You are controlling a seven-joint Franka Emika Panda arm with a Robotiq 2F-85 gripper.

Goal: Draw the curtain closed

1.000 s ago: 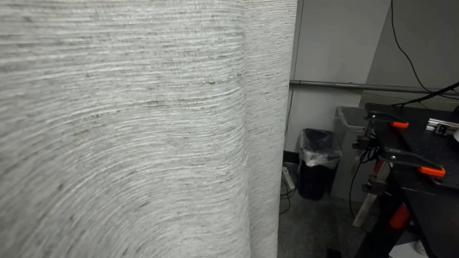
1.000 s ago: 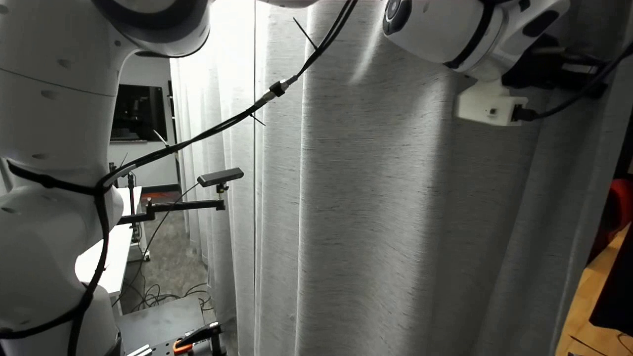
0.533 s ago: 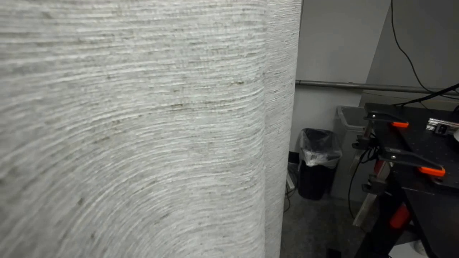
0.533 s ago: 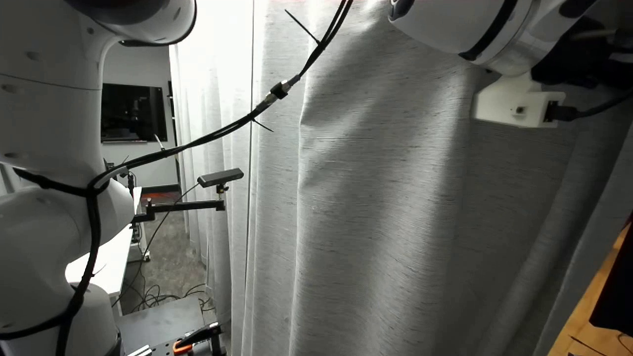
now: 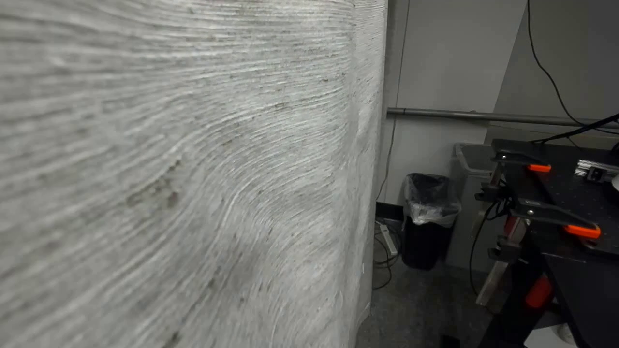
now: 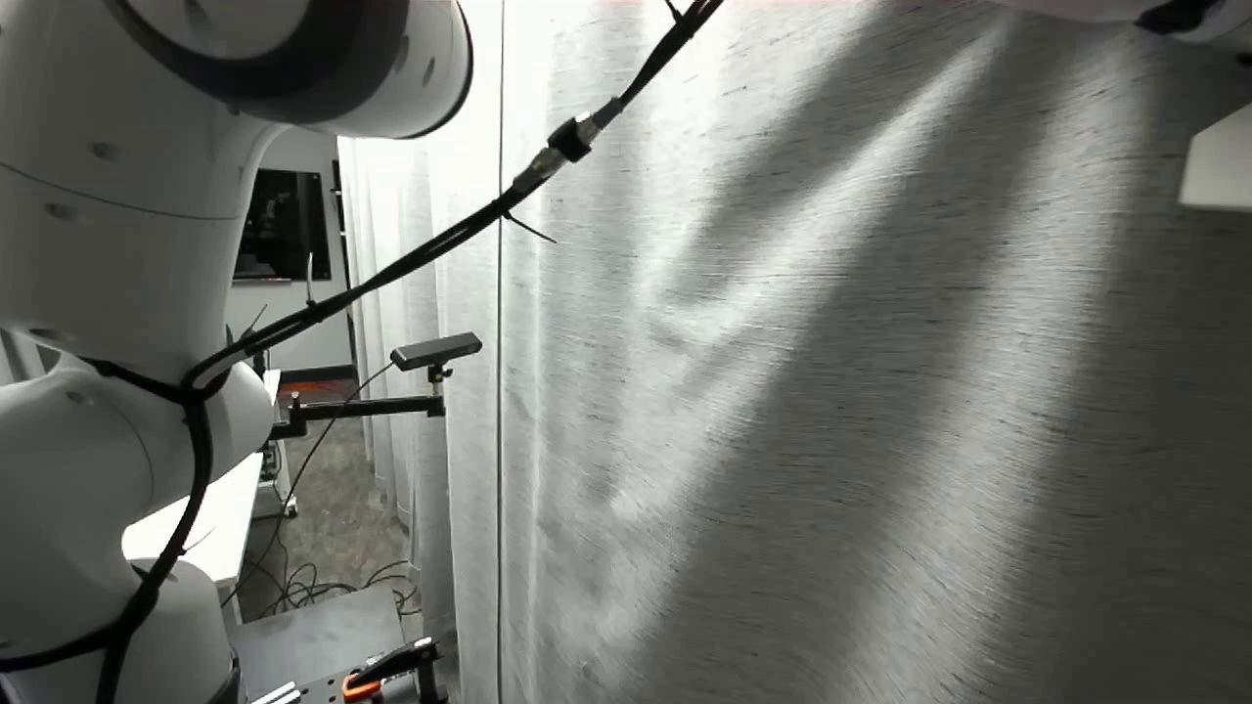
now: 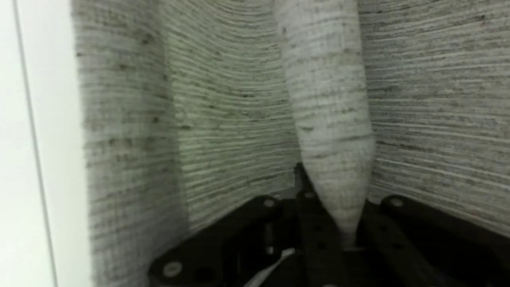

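The curtain is a very large light grey woven sheet with fine dark streaks. It fills the left and middle of an exterior view (image 5: 217, 121) and most of an exterior view (image 6: 831, 391), where diagonal folds run up toward the top right. In the wrist view the curtain (image 7: 239, 99) hangs around my gripper (image 7: 336, 195). A bunched fold of it narrows down between the two black fingers, which are shut on it. The fingers are hidden in both exterior views. Only a white block of my wrist (image 6: 1218, 166) shows at the right edge.
A lined black trash bin (image 5: 425, 241), a grey bin (image 5: 469, 169), a rail (image 5: 459, 114) and a black table (image 5: 580, 208) with clamps stand beyond the curtain's edge. A camera on a bracket (image 6: 435, 350) is near the curtain. My arm's cable (image 6: 430, 252) crosses in front.
My wrist has moved right, nearly out of an exterior view. The curtain there is pulled right into diagonal folds. Elsewhere its edge moved slightly right, then back left, and its face is more wrinkled.
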